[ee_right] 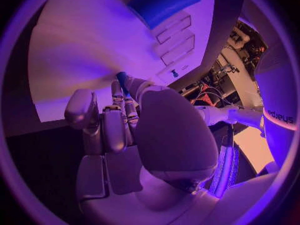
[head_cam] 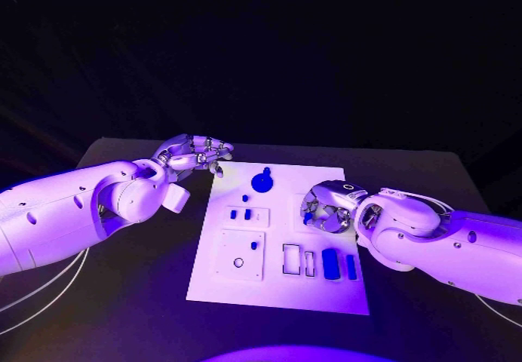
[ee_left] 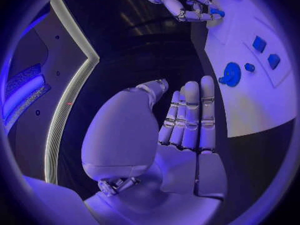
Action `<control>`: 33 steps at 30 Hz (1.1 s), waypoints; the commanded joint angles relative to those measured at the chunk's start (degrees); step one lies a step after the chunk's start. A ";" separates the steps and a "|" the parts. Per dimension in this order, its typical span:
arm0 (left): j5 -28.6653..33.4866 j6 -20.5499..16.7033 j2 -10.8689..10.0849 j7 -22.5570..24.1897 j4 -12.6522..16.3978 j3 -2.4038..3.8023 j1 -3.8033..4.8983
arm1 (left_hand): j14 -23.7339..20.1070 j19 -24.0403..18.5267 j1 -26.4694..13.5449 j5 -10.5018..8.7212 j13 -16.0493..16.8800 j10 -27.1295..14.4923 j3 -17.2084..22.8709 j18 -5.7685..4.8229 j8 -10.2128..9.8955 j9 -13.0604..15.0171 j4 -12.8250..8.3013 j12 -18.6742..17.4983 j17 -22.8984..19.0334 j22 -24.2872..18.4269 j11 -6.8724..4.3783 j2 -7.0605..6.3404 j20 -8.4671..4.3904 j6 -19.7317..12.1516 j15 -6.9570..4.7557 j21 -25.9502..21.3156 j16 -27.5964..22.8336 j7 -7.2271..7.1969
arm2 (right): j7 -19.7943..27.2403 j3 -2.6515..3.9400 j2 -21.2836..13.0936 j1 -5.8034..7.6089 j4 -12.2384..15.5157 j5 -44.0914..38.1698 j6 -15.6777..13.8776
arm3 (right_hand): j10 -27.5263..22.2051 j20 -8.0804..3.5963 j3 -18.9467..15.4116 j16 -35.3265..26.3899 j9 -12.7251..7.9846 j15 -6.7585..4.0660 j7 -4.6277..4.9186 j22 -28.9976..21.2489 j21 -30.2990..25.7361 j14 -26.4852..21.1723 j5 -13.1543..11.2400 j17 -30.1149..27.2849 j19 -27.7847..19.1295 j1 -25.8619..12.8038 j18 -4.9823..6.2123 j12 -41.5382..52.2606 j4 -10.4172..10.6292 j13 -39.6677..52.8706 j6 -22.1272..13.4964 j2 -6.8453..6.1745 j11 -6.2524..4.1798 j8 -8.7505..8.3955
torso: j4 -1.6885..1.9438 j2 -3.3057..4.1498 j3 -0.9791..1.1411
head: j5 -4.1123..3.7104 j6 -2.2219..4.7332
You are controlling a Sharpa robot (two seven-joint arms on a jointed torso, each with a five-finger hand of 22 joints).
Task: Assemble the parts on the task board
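The white task board (head_cam: 277,290) lies mid-table. My right hand (head_cam: 330,205) hovers over its right middle and pinches a small blue part (ee_right: 122,82) between thumb and fingertips; the same part (ee_left: 215,11) shows at that hand (ee_left: 187,5) in the left wrist view. My left hand (head_cam: 196,154) is off the board's far left corner, its fingers (ee_left: 190,117) straight and side by side, holding nothing. A round blue part (head_cam: 262,181) sits near the far edge. Two small blue squares (head_cam: 241,214) lie at mid-left. Two blue bars (head_cam: 339,265) stand at the near right.
Two outlined slots (head_cam: 299,259) lie beside the blue bars. A square inset plate (head_cam: 241,255) at the near left carries a small blue piece and a ring. Black table (head_cam: 142,302) surrounds the board on all sides.
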 commanded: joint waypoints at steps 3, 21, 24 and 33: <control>0.32 0.89 0.09 0.26 0.00 0.03 0.02 | -0.20 0.18 0.47 0.25 -0.09 -0.37 -0.43 0.78 0.30 -0.05 0.00 0.31 -0.10 -0.08 -0.15 0.04 0.40 -0.40 0.01 -0.38 -0.27 -0.13 | 0.49 -0.02 -0.51 -0.14 0.79 0.59 -4.71 | 3.29 -0.18 1.62 0.31 2.83 -0.50 -0.25 3.78 0.31 1.50 0.14 -0.01 0.24 -1.56 -0.91 -0.43 -0.94 0.77 -0.23 0.00 -2.54 1.87 | 0.01 0.00 0.05 | 0.16 0.00; 0.32 0.95 0.58 0.31 -0.88 0.03 0.02 | -0.24 0.20 0.59 0.28 -0.10 -0.48 -0.42 0.80 0.40 -0.07 0.01 0.41 -0.11 -0.15 -0.15 0.19 0.43 -0.47 0.02 -0.49 -0.29 -0.12 | 4.48 0.63 -3.22 2.50 8.70 8.47 -11.50 | 3.34 -0.16 2.78 0.32 3.54 -0.45 -0.14 3.91 0.18 1.52 0.12 0.01 0.25 -2.81 -0.91 -0.73 -1.92 0.86 -0.70 -0.48 -2.49 2.29 | -0.09 -0.15 0.02 | 0.75 0.01; 0.32 0.98 0.76 0.32 -1.09 0.01 0.00 | -0.25 0.22 0.70 0.30 -0.11 -0.50 -0.38 0.81 0.44 -0.07 -0.03 0.45 -0.12 -0.17 -0.15 0.27 0.43 -0.48 0.02 -0.52 -0.29 -0.13 | 5.30 0.64 -1.29 2.32 8.75 9.38 -11.50 | 3.25 -0.15 2.94 0.28 3.64 -0.44 -0.06 3.88 0.03 1.50 0.12 -0.07 0.21 -2.94 -0.88 -0.83 -2.15 0.85 -0.83 -0.56 -2.43 2.31 | -0.15 -0.11 0.06 | 0.84 0.18; 0.37 0.73 1.33 0.61 -1.42 -0.08 -0.09 | -0.25 0.22 0.70 0.30 -0.11 -0.50 -0.38 0.81 0.44 -0.07 -0.03 0.45 -0.12 -0.17 -0.15 0.27 0.43 -0.48 0.02 -0.52 -0.29 -0.13 | 6.97 0.36 6.72 0.59 6.66 9.54 -10.08 | 3.06 -0.12 3.29 0.20 3.80 -0.37 0.07 3.75 -0.52 1.47 0.12 -0.21 0.03 -3.11 -0.80 -1.01 -2.59 0.85 -1.11 -0.55 -2.33 2.33 | 0.21 -0.05 0.01 | 2.30 -0.16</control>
